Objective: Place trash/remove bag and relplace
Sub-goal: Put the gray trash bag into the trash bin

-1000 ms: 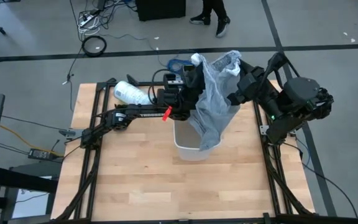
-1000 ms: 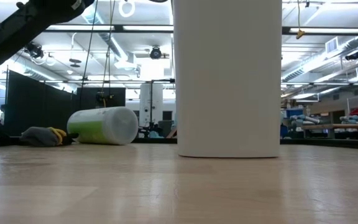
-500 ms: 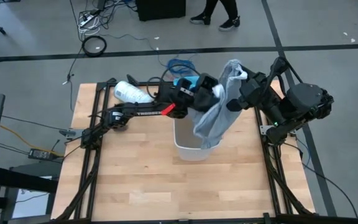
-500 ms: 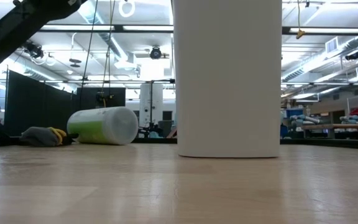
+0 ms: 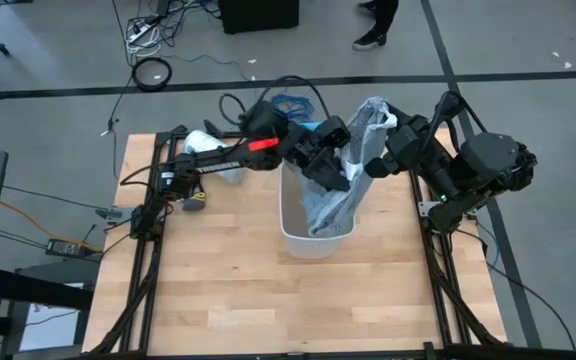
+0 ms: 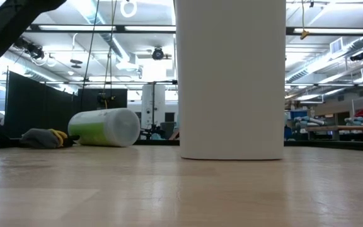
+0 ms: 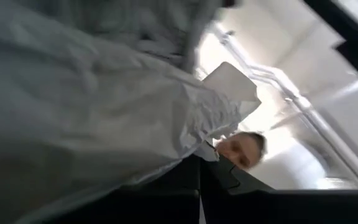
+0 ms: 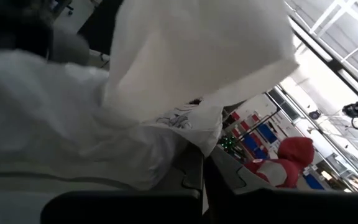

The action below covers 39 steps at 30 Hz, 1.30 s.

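A thin, crinkly, translucent grey-blue bag [image 5: 340,180] hangs between my two grippers above the white bin [image 5: 293,232], and its lower end reaches down into the bin's mouth. My left gripper [image 5: 336,142] is shut on the bag's upper part from the left. My right gripper [image 5: 380,152] is shut on it from the right. In the low view only the bin's wall [image 6: 230,79] shows. The trash is out of view. My left gripper pinches bunched plastic of the bag's upper part [image 7: 188,149] between its two shut fingers [image 7: 185,186], coming about level from the table's left. The bag hangs slack below the hold. My right gripper pinches the bag's upper part [image 8: 182,146] between its two shut fingers [image 8: 188,177], coming level from the table's right. A flap of plastic [image 5: 371,108] stands up above the hold, and the rest hangs slack toward the bin.
A white roll with green print [image 6: 104,127] lies on its side at the table's far left, partly under my left arm [image 5: 208,150]. A grey and yellow bundle [image 6: 43,137] lies beside it. A person's foot [image 5: 373,38] shows on the floor beyond the table.
My left gripper has sunk a little and rolled over, tipping from pointing down to about level, and its arm has swung toward the table's far edge. The bag, which draped over the bin's right rim, now hangs with its lower end inside the bin.
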Each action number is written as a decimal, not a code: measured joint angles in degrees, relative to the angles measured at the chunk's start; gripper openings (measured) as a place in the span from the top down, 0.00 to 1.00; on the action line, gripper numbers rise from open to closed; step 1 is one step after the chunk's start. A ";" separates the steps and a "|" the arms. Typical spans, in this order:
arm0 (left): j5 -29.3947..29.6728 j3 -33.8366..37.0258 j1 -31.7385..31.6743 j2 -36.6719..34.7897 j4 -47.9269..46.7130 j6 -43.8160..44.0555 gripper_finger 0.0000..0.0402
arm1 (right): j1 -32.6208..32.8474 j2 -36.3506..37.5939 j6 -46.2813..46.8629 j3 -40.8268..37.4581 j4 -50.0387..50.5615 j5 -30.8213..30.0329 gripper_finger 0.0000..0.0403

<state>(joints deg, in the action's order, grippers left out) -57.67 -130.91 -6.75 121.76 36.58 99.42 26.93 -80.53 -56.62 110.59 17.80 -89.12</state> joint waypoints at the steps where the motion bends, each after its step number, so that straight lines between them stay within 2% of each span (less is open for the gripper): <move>1: -0.31 0.02 0.00 -0.31 -3.09 -1.73 1.00 | -0.12 -0.01 0.00 0.00 0.00 0.00 1.00; 8: -3.50 0.02 0.39 -3.59 -30.51 -16.91 1.00 | -0.58 -0.26 2.13 -0.31 -0.04 -0.10 1.00; 13: -3.26 0.07 -0.09 -7.70 -53.88 -33.53 1.00 | 0.25 -0.54 3.04 -2.62 1.33 -0.70 1.00; 15: -0.35 0.07 -0.50 -10.09 -66.42 -42.47 1.00 | 0.25 -0.47 3.37 -3.91 1.23 -0.76 1.00; 19: 11.29 0.04 -1.09 -13.31 -84.78 -57.74 1.00 | 0.22 -0.50 7.62 -6.40 1.30 -0.52 1.00; 21: 15.42 0.04 -1.12 -14.00 -88.25 -61.05 1.00 | 0.21 -0.48 10.76 -7.60 1.09 0.53 1.00; 23: 16.21 0.04 -0.62 -14.25 -88.66 -62.83 1.00 | 0.21 -0.67 13.36 -8.88 1.04 2.32 1.00; 29: 16.17 0.04 1.35 -14.30 -88.88 -65.64 1.00 | 0.01 -3.86 16.92 -12.34 1.39 4.58 1.00; 33: 15.98 0.04 1.96 -14.81 -90.85 -66.36 1.00 | -0.03 -5.63 18.84 -13.95 3.82 1.76 1.00; 39: 14.49 -0.01 2.97 -16.30 -94.82 -68.97 1.00 | 1.24 -4.07 29.80 -17.22 5.78 2.46 1.00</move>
<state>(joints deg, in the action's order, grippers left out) -43.18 -130.92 -3.79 105.46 -58.24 30.46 28.16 -84.60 -26.82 93.37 23.58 -86.66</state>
